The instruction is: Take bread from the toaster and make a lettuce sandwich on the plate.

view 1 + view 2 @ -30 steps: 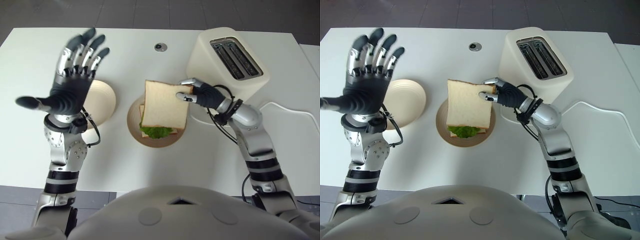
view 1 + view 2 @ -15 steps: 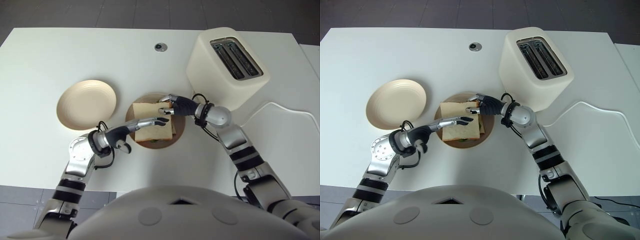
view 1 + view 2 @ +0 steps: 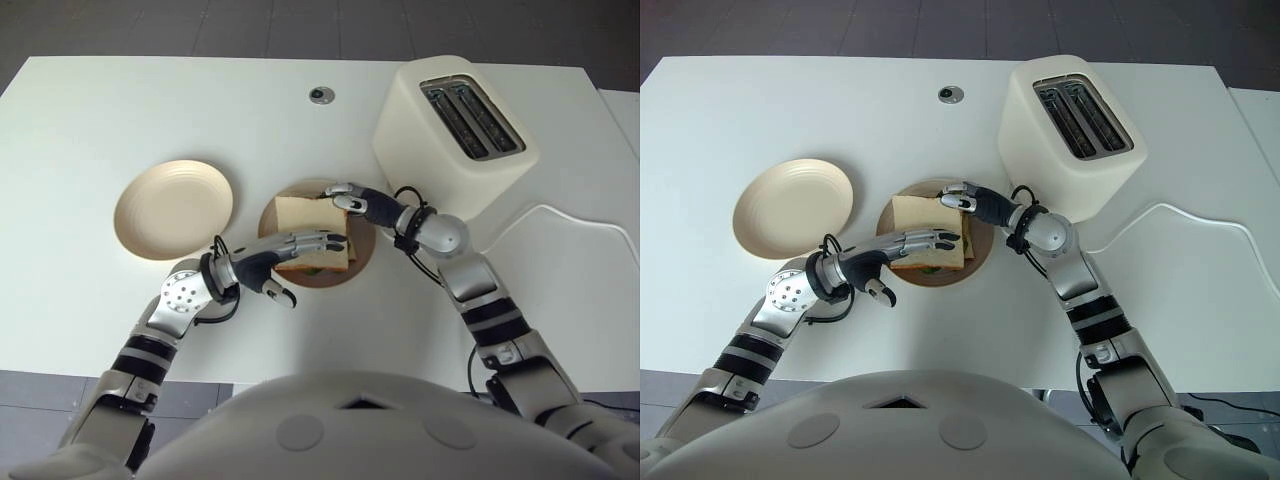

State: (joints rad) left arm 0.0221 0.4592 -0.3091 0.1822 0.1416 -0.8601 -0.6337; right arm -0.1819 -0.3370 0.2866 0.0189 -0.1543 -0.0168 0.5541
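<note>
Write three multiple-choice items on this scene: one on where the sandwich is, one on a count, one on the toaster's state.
1. Where is the sandwich? A on the middle plate; B in a bowl; C on the bare table.
2. How many plates are there? A one; B two; C three.
3. The toaster has slots that are: A both empty; B one filled; C both filled.
Key: 1 A, the bread lies on that plate. 2 B, an empty plate lies left of the middle plate. 3 A, no bread shows in either slot.
</note>
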